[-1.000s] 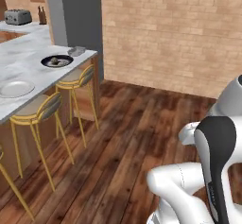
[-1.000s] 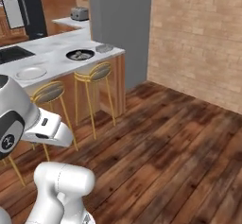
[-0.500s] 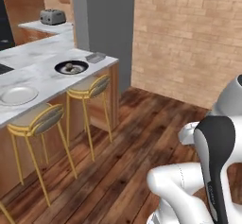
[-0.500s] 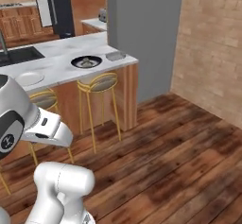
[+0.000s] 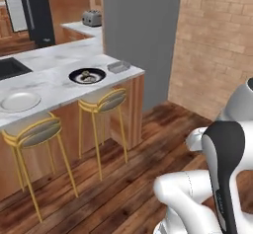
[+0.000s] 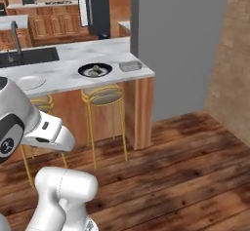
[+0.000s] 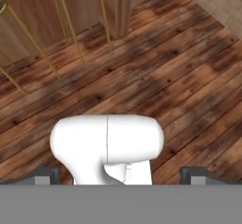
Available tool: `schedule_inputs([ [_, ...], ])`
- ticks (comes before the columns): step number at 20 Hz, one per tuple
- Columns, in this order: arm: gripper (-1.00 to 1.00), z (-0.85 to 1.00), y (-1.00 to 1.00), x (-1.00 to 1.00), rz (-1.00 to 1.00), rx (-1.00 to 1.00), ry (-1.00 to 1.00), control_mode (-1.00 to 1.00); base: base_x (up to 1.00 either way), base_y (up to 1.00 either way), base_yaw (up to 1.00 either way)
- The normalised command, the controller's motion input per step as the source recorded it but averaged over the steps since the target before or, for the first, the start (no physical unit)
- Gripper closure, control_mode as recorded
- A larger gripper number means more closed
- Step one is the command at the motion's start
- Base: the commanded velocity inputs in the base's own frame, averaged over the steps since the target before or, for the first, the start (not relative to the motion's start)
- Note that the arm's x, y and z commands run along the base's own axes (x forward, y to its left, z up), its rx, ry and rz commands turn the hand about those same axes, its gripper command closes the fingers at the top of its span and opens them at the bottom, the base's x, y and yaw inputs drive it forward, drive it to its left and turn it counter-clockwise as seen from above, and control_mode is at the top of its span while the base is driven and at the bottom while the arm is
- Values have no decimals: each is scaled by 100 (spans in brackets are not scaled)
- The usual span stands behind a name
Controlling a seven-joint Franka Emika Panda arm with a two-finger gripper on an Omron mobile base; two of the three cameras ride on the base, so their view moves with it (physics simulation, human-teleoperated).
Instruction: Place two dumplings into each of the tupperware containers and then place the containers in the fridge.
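white-and-grey marbled stone table (image 5: pixel 59 75) (image 6: pixel 63 71) runs across the kitchen on a wooden base, ending near a plain grey wall column (image 5: pixel 141 35). on it, a round dark plate with a white ring (image 5: pixel 87 76) (image 6: pixel 95 70) carries the small pale beige-grey pleated dumplings (image 5: pixel 87 75) (image 6: pixel 95 69); count too small to tell. just beside the dark plate, toward the table's end, lies a shallow rectangular whitish-translucent tupperware container (image 5: pixel 118 67) (image 6: pixel 130 66), apart from the plate. well along the table the other way sits a round white plate (image 5: pixel 19 101) (image 6: pixel 30 82), and past it a dark sunken sink (image 6: pixel 27 57) with a grey tap (image 6: pixel 15 31). two gold wire-legged stools with grey seats (image 5: pixel 101 101) (image 6: pixel 103 97) stand tucked at the table's edge. the tall, nearly black fridge with a grey vertical bar handle (image 5: pixel 30 12) (image 6: pixel 96 7) stands at the back, door open, beside wooden cabinets; a silver toaster (image 5: pixel 91 18) sits on the rear counter. gripper (image 7: pixel 121 175) points down over dark wood plank floor (image 7: pixel 170 67), its two dark fingertips (image 7: pixel 193 173) wide apart at the frame's bottom corners, nothing between them. brick wall (image 5: pixel 217 45) to the right.
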Motion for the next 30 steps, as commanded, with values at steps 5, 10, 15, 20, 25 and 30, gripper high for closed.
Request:
schedule_inputs([
  [5,-100,0,0,0,0,0,0,100,48,-89,47],
  [10,-100,0,0,0,0,0,0,100,42,-91,43],
  [15,-100,0,0,0,0,0,0,100,60,-74,30],
  [20,-100,0,0,0,0,0,0,100,77,-40,40],
  [25,-100,0,0,0,0,0,0,100,83,-45,41],
  [30,-100,0,0,0,0,0,0,100,86,-42,11],
])
